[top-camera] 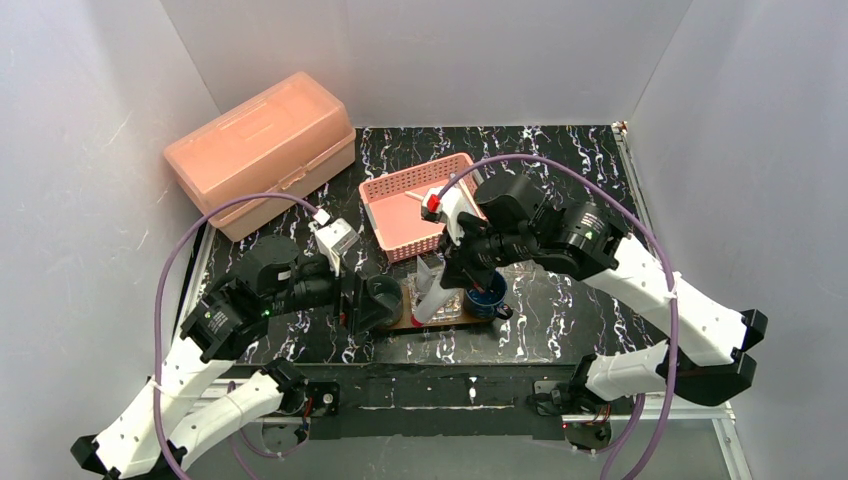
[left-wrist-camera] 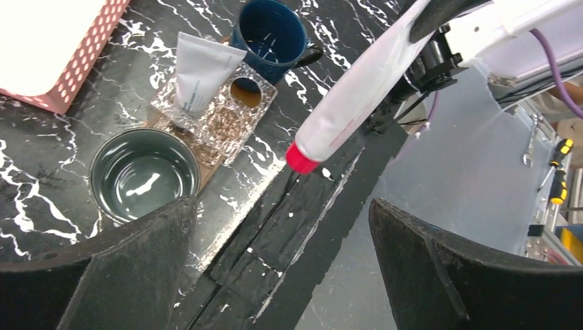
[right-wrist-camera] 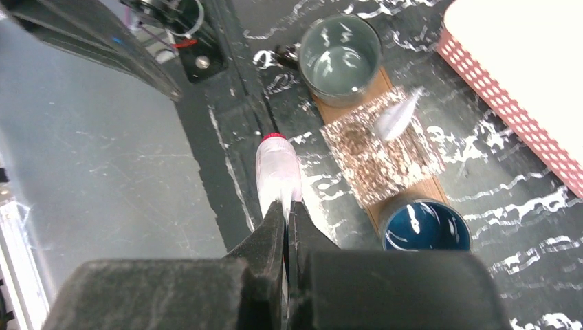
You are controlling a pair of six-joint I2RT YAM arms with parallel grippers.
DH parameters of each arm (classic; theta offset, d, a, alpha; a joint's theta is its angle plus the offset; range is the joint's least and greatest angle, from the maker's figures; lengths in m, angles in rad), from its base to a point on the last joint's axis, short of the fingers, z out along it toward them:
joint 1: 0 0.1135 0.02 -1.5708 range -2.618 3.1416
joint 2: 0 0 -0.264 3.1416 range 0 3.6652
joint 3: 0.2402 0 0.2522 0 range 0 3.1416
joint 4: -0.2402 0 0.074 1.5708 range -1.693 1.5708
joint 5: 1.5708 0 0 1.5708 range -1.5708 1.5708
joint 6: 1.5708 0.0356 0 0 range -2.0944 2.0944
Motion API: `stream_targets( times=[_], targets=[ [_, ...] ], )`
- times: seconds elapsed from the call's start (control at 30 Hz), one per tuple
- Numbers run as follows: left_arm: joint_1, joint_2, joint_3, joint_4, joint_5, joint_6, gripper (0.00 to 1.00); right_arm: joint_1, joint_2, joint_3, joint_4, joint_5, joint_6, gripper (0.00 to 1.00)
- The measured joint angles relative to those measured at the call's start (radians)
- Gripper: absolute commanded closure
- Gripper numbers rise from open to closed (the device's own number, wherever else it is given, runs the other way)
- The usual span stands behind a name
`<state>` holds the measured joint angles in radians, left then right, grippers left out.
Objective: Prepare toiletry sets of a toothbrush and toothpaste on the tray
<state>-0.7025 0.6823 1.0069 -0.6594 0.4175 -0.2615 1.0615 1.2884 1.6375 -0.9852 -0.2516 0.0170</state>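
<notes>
My right gripper (right-wrist-camera: 289, 210) is shut on the flat end of a silvery-white toothpaste tube (right-wrist-camera: 278, 172) with a red cap. It hangs cap-down just in front of the brown wooden tray (top-camera: 480, 318), as the top view (top-camera: 432, 292) and the left wrist view (left-wrist-camera: 350, 89) show. A second tube (left-wrist-camera: 199, 69) stands in the clear box (left-wrist-camera: 230, 120) on the tray, also seen in the right wrist view (right-wrist-camera: 395, 117). My left gripper (left-wrist-camera: 282, 213) is open and empty, by the tray's left end (top-camera: 358, 305). I see no toothbrush clearly.
A grey-green cup (top-camera: 385, 297) stands on the tray's left end and a blue mug (top-camera: 487, 295) on its right end. The pink lattice basket (top-camera: 415, 205) sits behind the tray. A pink lidded box (top-camera: 262, 150) is at the back left. The table's front edge (left-wrist-camera: 302, 227) runs in front of the tray.
</notes>
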Motion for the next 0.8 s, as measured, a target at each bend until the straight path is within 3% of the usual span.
stream_targets(
  times=[0.37,0.8],
  targets=[
    [0.0,-0.033,-0.054,-0.003,-0.121,0.013,0.02,0.0,0.09,0.034,-0.132,0.242,0.006,0.99],
    [0.0,-0.057,-0.137,0.011,-0.264,0.016,0.02,0.0,0.202,0.097,-0.13,0.44,0.04,0.99]
  ],
)
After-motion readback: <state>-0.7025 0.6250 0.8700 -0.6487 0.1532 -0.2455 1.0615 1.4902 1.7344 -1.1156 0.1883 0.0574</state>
